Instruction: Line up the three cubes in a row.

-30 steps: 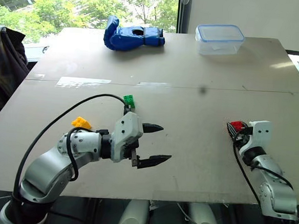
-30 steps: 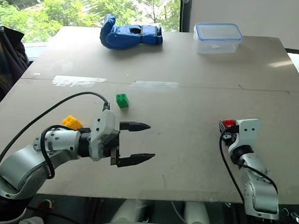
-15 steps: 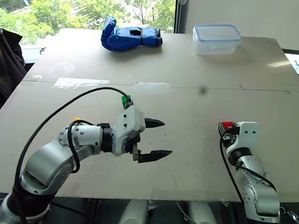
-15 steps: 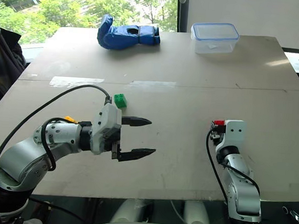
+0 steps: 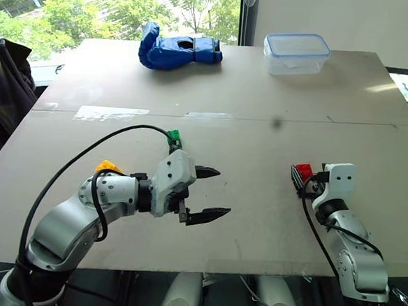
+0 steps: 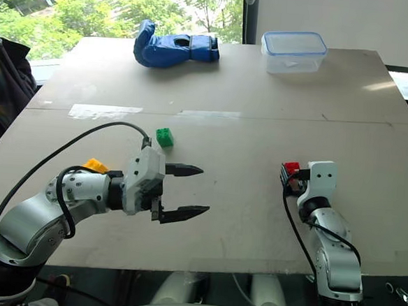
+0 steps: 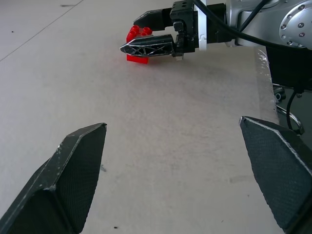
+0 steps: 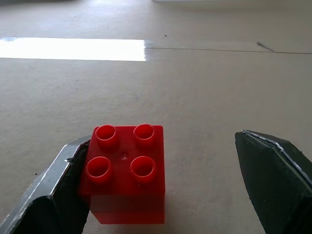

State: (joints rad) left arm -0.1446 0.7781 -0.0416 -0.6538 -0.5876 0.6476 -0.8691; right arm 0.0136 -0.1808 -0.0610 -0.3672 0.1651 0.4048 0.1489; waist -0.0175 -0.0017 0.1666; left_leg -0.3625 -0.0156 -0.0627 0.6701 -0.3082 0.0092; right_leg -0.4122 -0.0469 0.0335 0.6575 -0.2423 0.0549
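Note:
The red cube [image 8: 126, 170] sits on the table between the fingers of my right gripper [image 8: 168, 138], which is open. One finger lies against the cube and the other stands well apart. It is at the table's right front [image 5: 303, 170]. The green cube [image 6: 164, 137] rests near the middle, just behind my left wrist. The yellow cube [image 6: 95, 165] lies at the front left, beside my left forearm. My left gripper [image 5: 223, 192] hovers open and empty over the table's front middle, pointing right toward the red cube [image 7: 137, 59].
A blue glove [image 5: 180, 50] and a clear plastic box [image 5: 298, 52] lie at the table's far edge. A white tape strip [image 5: 112, 111] marks the left middle. A dark jacket [image 5: 5, 90] hangs beyond the left edge. Bare table [image 5: 264, 199] lies between my grippers.
My right gripper has opened, letting go of the red cube it was shut on. The left gripper has stayed open and still. The camera view shifted slightly.

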